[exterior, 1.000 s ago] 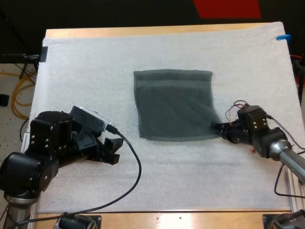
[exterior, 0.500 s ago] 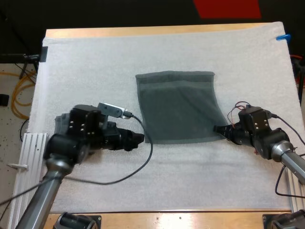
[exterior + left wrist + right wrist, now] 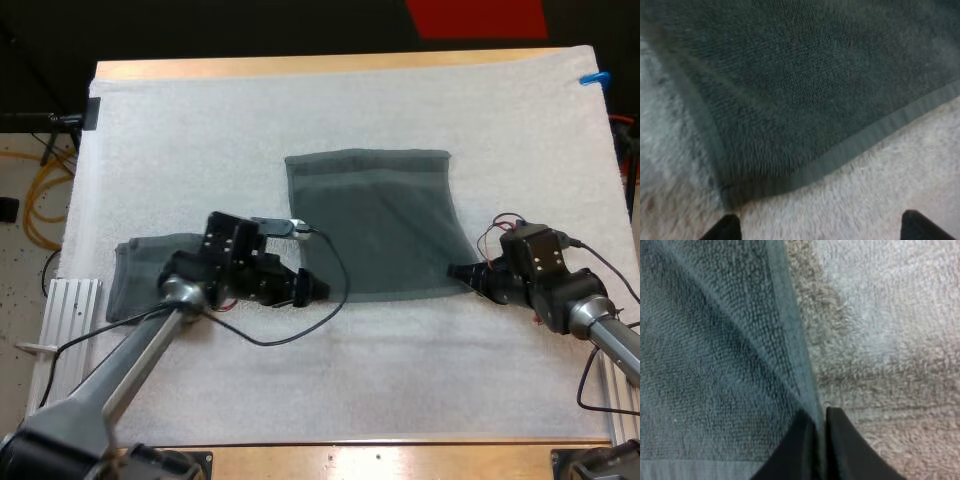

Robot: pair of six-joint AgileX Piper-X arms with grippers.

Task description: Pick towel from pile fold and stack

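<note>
A dark grey-green towel (image 3: 372,222) lies spread flat in the middle of the white mat (image 3: 200,140). My left gripper (image 3: 318,290) hovers low over the mat just short of the towel's near-left corner (image 3: 755,190). Its fingertips (image 3: 722,229) stand wide apart with only mat between them. My right gripper (image 3: 457,270) is at the near-right corner, its fingers (image 3: 840,440) pinched on the towel's hem (image 3: 790,340). A second dark towel (image 3: 135,280) lies flat near the mat's left edge, partly under my left arm.
Bare mat stretches in front of and behind the spread towel. A metal rail (image 3: 60,320) runs along the table's left side beside the second towel. Yellow cable (image 3: 40,200) lies on the floor off the left edge.
My left arm has reached out from the lower left to the spread towel's near-left corner, uncovering the second towel. The spread towel shifted slightly right. The right gripper has stayed put.
</note>
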